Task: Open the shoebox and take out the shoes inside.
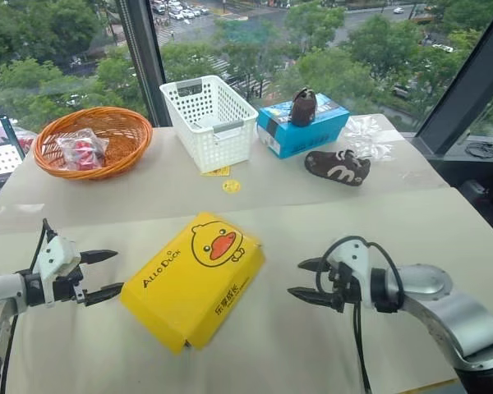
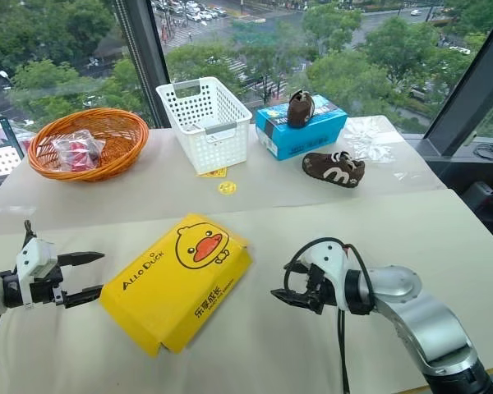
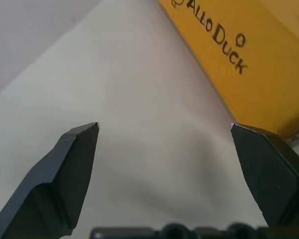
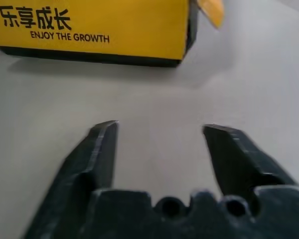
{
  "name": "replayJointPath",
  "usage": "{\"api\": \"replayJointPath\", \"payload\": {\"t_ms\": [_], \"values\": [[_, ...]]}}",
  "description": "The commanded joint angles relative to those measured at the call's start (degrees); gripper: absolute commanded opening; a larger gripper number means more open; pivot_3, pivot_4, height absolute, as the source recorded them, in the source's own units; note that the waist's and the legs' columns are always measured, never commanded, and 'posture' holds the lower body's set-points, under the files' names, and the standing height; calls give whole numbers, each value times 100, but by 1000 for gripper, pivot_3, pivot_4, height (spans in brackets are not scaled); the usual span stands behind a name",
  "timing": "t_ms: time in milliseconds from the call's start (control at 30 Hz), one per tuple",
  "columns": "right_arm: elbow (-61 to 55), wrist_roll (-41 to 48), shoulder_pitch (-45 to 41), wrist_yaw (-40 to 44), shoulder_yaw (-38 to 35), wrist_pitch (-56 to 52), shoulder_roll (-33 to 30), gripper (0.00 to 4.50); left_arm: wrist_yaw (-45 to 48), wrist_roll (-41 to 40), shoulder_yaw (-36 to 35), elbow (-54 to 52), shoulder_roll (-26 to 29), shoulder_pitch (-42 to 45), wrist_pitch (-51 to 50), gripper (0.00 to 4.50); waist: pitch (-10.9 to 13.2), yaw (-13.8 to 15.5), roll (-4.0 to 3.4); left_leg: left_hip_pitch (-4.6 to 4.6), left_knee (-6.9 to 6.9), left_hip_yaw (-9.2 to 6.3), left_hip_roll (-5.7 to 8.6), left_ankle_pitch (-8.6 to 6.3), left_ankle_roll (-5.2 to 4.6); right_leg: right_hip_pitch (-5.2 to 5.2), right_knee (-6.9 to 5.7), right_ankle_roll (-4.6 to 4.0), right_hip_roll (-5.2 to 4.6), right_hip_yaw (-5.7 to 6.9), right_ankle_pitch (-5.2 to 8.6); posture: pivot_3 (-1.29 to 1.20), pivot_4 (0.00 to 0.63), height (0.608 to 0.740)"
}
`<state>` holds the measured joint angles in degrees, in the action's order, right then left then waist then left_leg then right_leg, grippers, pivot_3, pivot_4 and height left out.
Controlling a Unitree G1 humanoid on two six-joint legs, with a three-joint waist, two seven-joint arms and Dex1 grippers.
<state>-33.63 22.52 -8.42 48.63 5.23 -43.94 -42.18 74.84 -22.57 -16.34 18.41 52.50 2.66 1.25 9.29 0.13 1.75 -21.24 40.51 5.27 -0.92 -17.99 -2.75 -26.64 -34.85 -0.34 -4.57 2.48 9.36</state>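
Two grippers flanking closed shoebox [image 1: 193,279]

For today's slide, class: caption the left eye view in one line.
Closed yellow shoebox on the table, an open gripper on each side.

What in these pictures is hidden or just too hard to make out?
- Inside the shoebox: its lid is closed in both eye views, so any contents are hidden.
- Packet in the orange basket: too small to identify in the eye views.
- Blue box: its side label is too small to read.
- Crinkled clear wrap: what it is cannot be told.
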Motion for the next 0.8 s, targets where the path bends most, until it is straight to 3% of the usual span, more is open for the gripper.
{"api": "replayJointPath", "payload": {"t_ms": [33, 200, 333, 433, 600, 800], "values": [[-213, -11, -26, -98, 97, 137, 35, 1700, 90, -59, -58, -67, -1, 75, 124, 3065, 0, 13, 0, -1, 0, 1, 1, -2, -2, 0, 2, 1, -2, 0, 0, 0, 150, 731], [-348, 93, -3, -127, 268, 69, 66, 2, 112, -16, -38, -28, -45, 129, 187, 1292, 0, 36, 0, -2, 3, 7, 6, -6, -9, 3, 9, 5, -9, 4, 1, 0, 150, 731], [-232, -90, 75, 160, 726, 119, -253, 0, 175, 17, 208, -325, -145, 167, 122, 86, 0, 43, 0, 0, 8, 6, 5, -6, -9, 5, 6, 5, -8, 7, 1, 0, 150, 731], [20, -370, -77, 275, 1165, 323, -326, 0, 321, -7, 468, -677, -168, 124, 13, 86, 0, 44, 0, 2, 21, 3, 4, -7, -10, 13, 4, 6, -9, 10, 2, 0, 150, 731], [892, -900, -746, 203, 1757, 663, 110, 0, 543, -43, 846, -1341, -114, 45, -235, 86, 0, 21, 3, 8, 36, 5, 2, -7, -11, 21, -1, 29, -6, 6, 15, 0, 150, 731], [1793, -1348, -1417, -138, 1825, 881, 719, 0, 686, -48, 1084, -2050, -33, -169, -378, 86, -2, -6, 6, 16, 39, 0, -3, -1, -2, 26, -13, 30, 5, 1, 16, 0, 150, 731]]}}
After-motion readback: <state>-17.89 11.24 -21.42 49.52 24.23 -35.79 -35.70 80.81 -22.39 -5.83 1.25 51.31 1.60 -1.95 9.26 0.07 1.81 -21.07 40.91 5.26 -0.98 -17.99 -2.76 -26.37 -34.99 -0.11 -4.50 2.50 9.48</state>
